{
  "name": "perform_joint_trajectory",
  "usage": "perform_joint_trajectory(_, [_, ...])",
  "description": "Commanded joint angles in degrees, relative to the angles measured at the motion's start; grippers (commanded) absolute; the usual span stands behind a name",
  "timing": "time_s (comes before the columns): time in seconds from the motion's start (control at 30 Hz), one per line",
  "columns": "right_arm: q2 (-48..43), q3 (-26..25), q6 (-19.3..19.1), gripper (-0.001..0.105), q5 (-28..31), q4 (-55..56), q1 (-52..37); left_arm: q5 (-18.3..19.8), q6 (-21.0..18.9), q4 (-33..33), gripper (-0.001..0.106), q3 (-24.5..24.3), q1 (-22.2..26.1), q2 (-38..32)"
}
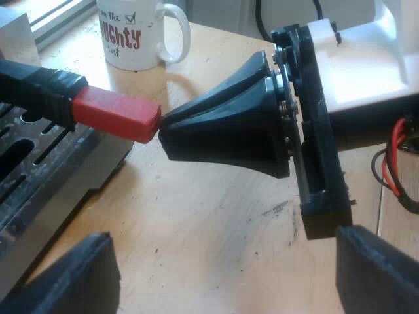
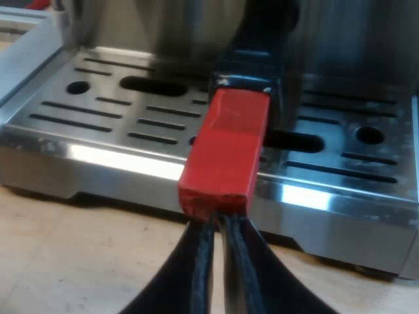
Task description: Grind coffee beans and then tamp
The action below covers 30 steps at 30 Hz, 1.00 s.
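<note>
Jaws of the right gripper are clenched empty against the dark holder handle's red end, so push squarely lest they slip; the left gripper has its jaws released.

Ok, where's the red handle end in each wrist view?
Left wrist view: red handle end over the slotted tray edge, at the right pincer tips.
Right wrist view: red handle end straight ahead of the right pincer, over the slotted tray.
Shared landmark: the slotted tray.
</note>
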Motion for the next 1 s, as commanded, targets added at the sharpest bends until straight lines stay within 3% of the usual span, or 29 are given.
perform_joint_trajectory(0.03, [0.12, -0.36, -0.75, 0.008, 4.21, -2.16, -1.07, 0.51, 0.19, 0.29, 0.071, -0.18, 0.04, -0.3])
perform_joint_trajectory(0.63, [0.25, -0.5, -1.46, 0.008, 3.98, -3.82, -4.42, 0.51, 0.19, 0.27, 0.071, -0.18, 0.04, -0.3])
perform_joint_trajectory(0.9, [0.1, -0.5, -1.09, 0.009, 3.83, 2.59, 0.22, 0.51, 0.19, 0.27, 0.071, -0.18, 0.04, -0.3])
perform_joint_trajectory(1.0, [0.1, -0.5, 0.13, 0.018, 3.83, 5.66, 3.0, 0.51, 0.19, 0.27, 0.071, -0.18, 0.04, -0.3])
